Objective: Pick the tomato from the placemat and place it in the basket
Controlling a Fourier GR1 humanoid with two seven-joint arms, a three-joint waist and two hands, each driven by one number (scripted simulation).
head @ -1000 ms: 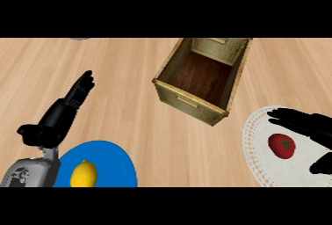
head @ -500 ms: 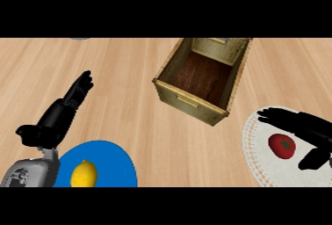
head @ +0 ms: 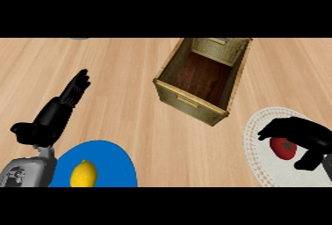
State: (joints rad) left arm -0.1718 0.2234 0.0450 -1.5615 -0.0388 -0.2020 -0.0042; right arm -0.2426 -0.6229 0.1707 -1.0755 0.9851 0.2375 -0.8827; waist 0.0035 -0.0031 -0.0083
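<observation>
So the tomato (head: 283, 148) is seen sitting on the white round placemat (head: 259, 162), tucked right under the right hand (head: 299, 132), which is arched over it from above with the fingers curled down on the far-left side and the thumb hooked down on the near-right side. The tomato looks cupped between them, though actual contact can't really be made out from this angle, so it's probably safest to call it a hand closing around the tomato rather than a finished grab. The basket (head: 204, 79), a tall woven box with a dark wooden floor, is found up and to the left of that hand, well apart from the placemat's edge. Over at the left side, the left hand (head: 62, 107) is held out flat with straight fingers pointing away, nothing in it. Just below and to the right of it, a lemon (head: 83, 174) is parked on a blue plate (head: 113, 162).
</observation>
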